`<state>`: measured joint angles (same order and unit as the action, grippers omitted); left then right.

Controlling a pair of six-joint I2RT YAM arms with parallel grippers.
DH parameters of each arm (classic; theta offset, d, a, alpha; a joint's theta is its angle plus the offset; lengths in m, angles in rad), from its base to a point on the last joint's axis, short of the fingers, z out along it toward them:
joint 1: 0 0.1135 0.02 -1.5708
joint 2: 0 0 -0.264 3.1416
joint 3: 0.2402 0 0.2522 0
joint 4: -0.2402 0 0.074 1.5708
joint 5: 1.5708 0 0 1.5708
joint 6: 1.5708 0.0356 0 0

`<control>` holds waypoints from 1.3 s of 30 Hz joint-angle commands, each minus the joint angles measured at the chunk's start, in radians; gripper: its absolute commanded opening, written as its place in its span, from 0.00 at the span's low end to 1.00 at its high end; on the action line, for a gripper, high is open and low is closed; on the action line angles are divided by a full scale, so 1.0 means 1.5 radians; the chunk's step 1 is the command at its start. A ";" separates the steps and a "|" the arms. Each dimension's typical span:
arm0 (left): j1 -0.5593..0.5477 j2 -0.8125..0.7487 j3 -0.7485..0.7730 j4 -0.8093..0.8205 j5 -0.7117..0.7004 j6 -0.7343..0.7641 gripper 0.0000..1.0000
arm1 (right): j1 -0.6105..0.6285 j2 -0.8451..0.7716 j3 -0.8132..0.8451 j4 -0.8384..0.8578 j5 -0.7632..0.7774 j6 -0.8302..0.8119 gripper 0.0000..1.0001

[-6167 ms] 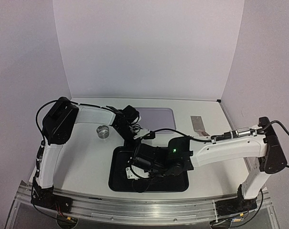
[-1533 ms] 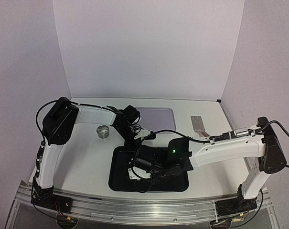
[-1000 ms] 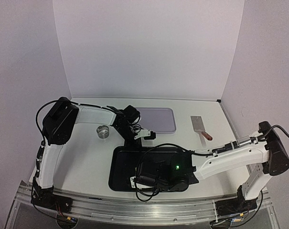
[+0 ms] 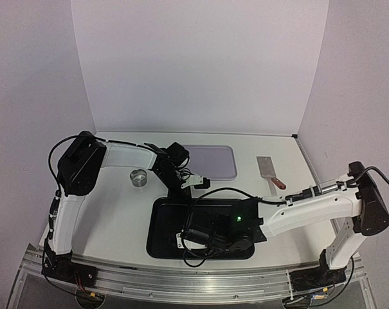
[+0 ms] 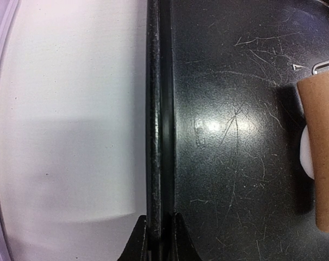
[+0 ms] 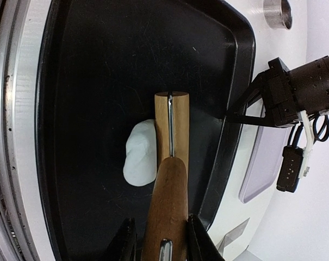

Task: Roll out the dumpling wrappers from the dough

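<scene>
While the dough [image 6: 141, 160] is only a small soft white lump so far, it's easy to place: it lies on the floor of the black tray [image 6: 99, 81], roughly mid-tray, under the raised rolling pin [image 6: 171, 128]. From the left wrist cam you only get a sliver of white peeking out from behind the pin's wooden barrel.

The right gripper [image 6: 161, 239] has its fingers clamped on the pin's rounded wooden handle, with the barrel held above the tray and a metal rod running along the top of it. The left gripper [image 5: 160, 239] is pinched shut on the tray's far rim, one finger on each side of the lip.

Further out, the tray floor is pretty scratched up and has a glare spot on it. It sits at the near-middle of a white table [image 4: 110, 212]. A small metal ring [image 4: 139, 177] stands to the tray's far left, just beside the left arm. A pale lilac mat [image 4: 217, 161] lies behind the tray, and a little cleaver [image 4: 268, 168] with a reddish handle is off to the right. Plain white backdrop panels [image 4: 194, 64] box the table in, and an aluminium rail [image 4: 181, 283] runs along the near edge.
</scene>
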<state>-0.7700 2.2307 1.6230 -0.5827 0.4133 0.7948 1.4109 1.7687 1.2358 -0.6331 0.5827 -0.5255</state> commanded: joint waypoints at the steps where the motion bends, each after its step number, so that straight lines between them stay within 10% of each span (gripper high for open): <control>1: 0.003 0.004 0.009 0.048 -0.136 0.057 0.00 | -0.035 0.083 -0.025 -0.089 -0.183 -0.009 0.00; 20: 0.003 -0.005 0.010 0.053 -0.133 0.039 0.00 | -0.058 0.029 0.206 -0.073 0.031 -0.070 0.00; 39: 0.003 -0.003 0.011 0.052 -0.126 0.043 0.00 | 0.022 -0.068 0.057 -0.086 -0.010 -0.094 0.00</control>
<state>-0.7704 2.2303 1.6230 -0.5823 0.4129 0.7910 1.4477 1.6703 1.3219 -0.7700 0.5680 -0.6619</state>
